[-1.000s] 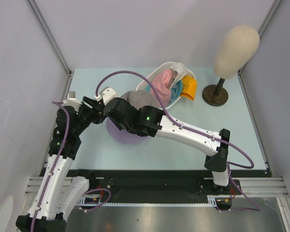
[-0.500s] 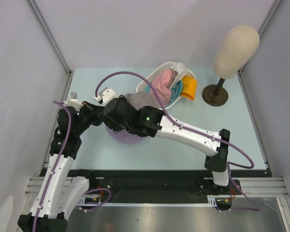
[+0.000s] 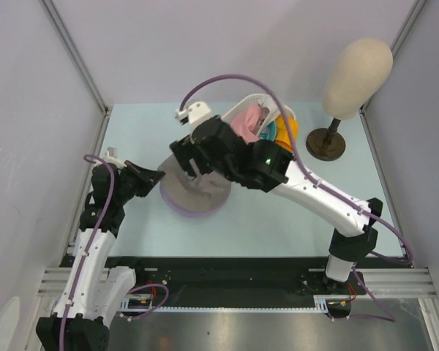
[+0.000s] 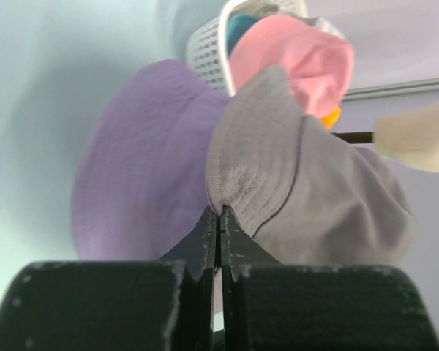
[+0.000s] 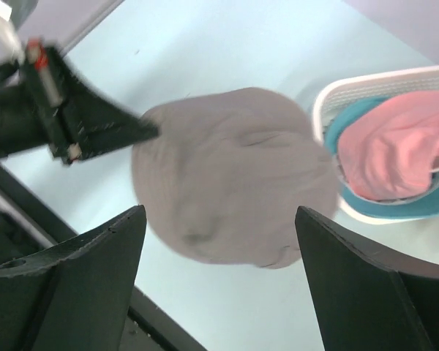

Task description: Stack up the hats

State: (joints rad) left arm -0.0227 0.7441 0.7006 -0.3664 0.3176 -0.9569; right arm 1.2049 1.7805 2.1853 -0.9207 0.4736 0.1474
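A lavender hat (image 3: 177,207) lies flat on the table with a grey hat (image 3: 203,191) spread on top of it. My left gripper (image 3: 156,175) is shut, its tips pinching the grey hat's (image 4: 314,183) left brim edge over the lavender hat (image 4: 139,168). My right gripper (image 5: 219,212) hangs open above the grey hat (image 5: 234,175), touching nothing. A pink hat (image 3: 245,121), a teal hat (image 3: 269,130) and an orange hat (image 3: 291,129) sit in the white basket (image 3: 256,97) at the back, partly hidden by the right arm.
A beige mannequin head (image 3: 357,69) on a dark round stand (image 3: 325,143) occupies the back right corner. Grey walls close in the table on the left, right and back. The right arm stretches diagonally over the table's middle.
The right gripper has opened, let go of the grey hat and risen toward the basket. The left gripper has shut on the hat's left brim. The grey hat now lies flatter on the lavender one.
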